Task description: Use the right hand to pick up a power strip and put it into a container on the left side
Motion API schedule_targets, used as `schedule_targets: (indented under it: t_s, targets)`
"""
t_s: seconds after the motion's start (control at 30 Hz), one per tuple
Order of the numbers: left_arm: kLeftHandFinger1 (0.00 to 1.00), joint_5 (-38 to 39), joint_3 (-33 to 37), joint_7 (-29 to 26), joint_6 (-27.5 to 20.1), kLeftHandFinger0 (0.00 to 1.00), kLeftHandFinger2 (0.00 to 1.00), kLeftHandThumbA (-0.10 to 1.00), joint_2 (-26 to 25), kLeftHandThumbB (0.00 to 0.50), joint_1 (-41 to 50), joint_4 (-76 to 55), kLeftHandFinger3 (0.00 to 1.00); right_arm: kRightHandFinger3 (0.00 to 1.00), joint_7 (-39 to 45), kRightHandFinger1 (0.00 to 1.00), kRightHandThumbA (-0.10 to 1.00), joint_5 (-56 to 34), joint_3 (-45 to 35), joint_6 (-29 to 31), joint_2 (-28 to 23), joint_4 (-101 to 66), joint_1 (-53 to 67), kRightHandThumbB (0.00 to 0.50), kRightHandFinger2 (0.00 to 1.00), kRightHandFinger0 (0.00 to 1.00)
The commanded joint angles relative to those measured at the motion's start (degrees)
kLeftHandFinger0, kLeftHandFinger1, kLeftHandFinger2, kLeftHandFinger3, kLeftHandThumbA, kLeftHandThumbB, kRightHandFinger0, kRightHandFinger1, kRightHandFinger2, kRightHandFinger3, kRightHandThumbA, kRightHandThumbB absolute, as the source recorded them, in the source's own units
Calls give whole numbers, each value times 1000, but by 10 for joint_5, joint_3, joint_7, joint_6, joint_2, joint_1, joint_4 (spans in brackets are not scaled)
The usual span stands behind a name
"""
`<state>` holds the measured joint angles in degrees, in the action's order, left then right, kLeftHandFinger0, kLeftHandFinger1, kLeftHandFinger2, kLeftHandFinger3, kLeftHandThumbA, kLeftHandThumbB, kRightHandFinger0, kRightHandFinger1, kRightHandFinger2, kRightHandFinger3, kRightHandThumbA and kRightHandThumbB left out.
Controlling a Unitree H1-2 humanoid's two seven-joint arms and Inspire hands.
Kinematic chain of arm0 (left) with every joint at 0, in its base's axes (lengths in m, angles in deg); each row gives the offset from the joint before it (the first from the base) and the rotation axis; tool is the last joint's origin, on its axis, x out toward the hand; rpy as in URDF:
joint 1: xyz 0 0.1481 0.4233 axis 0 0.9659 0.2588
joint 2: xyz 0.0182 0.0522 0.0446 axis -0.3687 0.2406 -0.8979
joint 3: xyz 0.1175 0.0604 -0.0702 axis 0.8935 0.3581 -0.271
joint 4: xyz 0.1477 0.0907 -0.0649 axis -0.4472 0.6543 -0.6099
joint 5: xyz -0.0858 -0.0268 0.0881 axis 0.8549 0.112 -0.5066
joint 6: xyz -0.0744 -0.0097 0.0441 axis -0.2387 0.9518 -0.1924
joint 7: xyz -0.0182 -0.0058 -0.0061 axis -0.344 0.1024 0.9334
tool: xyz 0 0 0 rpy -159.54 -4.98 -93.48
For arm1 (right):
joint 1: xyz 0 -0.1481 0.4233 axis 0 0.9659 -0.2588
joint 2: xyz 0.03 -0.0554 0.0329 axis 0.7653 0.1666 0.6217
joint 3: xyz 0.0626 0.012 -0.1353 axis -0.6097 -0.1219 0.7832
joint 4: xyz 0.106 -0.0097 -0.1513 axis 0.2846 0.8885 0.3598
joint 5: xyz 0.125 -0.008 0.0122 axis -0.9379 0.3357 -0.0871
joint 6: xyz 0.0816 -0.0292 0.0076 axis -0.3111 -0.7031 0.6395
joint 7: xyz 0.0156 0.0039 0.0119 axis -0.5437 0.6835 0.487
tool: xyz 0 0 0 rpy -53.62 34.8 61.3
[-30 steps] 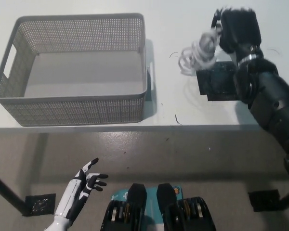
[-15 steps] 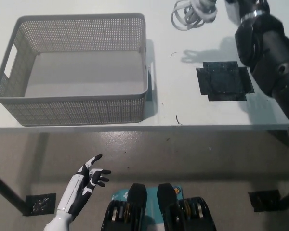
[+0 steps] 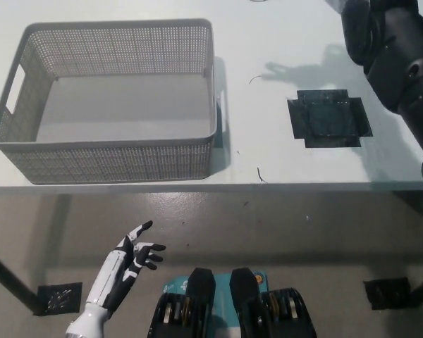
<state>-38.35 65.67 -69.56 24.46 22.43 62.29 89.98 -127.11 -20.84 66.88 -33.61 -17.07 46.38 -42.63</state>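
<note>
The power strip was out of view above the top edge, presumably lifted by our right arm [image 3: 398, 63], whose hand we could not see, to clear the basket [image 3: 213, 77] wall, while our left hand [image 3: 130, 257] hung open below the table [image 3: 268, 158].

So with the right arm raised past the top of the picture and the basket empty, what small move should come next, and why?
Probably swing the right arm left and bring it down over the grey basket. Its hand is out of view above the frame, nothing lies in the basket yet, and only a dark patch remains on the table. The left hand rests open below the table edge.
</note>
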Motion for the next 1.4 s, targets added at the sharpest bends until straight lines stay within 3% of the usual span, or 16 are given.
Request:
schedule_targets:
  t_s: [0.0,0.07,0.1,0.17,0.27,0.37,0.47,0.6,0.7,0.73,0.77,0.97,1.07,1.17,1.23,1.37]
  targets:
    - [580,-9,8,-4,-23,545,647,930,-27,88,-32,-16,922,153,-154,0,-100,24,-19,60,28,-54,-306,166,281,0]
    - [580,-9,8,-3,-23,546,647,929,-28,88,-29,-18,923,162,-145,0,-100,19,-21,54,45,-52,-310,166,319,0]
    - [581,-11,9,-4,-23,549,647,929,-28,90,-29,-18,923,275,-146,0,-100,22,-17,42,58,-46,-315,205,327,0]
    - [582,-11,9,-6,-23,551,647,929,-27,91,-29,-14,923,244,-137,0,-100,13,-20,42,82,-40,-321,221,252,0]
    - [585,-11,10,-7,-23,562,645,918,-28,76,-25,-14,924,380,-119,0,-100,11,-19,28,113,-38,-327,248,215,0]
    - [587,-13,12,-5,-23,565,648,908,-28,77,-25,-14,927,226,-124,0,-100,12,-17,41,127,-37,-331,219,192,0]
    - [594,-15,13,-6,-23,590,654,913,-31,84,-24,-15,931,49,-128,0,-100,14,-13,37,154,-27,-344,154,371,0]
    - [593,-16,13,-4,-23,589,658,911,-31,87,-25,-13,934,211,-135,0,-100,14,-13,21,190,-18,-364,176,432,0]
    - [594,-19,13,-4,-23,595,659,910,-32,92,-26,-12,935,176,-135,0,-100,13,-11,30,209,-10,-374,205,410,0]
    - [594,-21,14,-4,-23,598,658,909,-33,90,-25,-13,935,163,-137,0,-100,14,-10,25,219,-5,-379,171,406,0]
    - [595,-20,14,-4,-23,602,657,903,-33,82,-25,-12,932,226,-138,0,-100,18,-6,16,225,-3,-382,192,427,0]
    - [596,-25,19,-3,-23,589,662,888,-36,78,-26,-11,936,366,-151,0,-100,10,-11,26,271,12,-393,227,289,0]
    - [586,-27,22,-4,-23,587,650,882,-38,77,-26,-10,931,440,-154,0,-100,19,-3,20,278,14,-395,239,327,0]
    - [586,-28,22,-3,-23,588,648,880,-39,76,-26,-10,931,275,-154,0,-100,12,-9,34,287,13,-397,206,272,0]
    - [584,-26,23,0,-23,589,648,875,-40,72,-28,-8,932,458,-147,0,-100,15,-8,26,291,6,-399,258,292,0]
    - [579,-27,25,2,-23,579,652,871,-41,71,-26,-5,934,526,-137,0,-100,12,-10,31,301,4,-401,221,296,0]
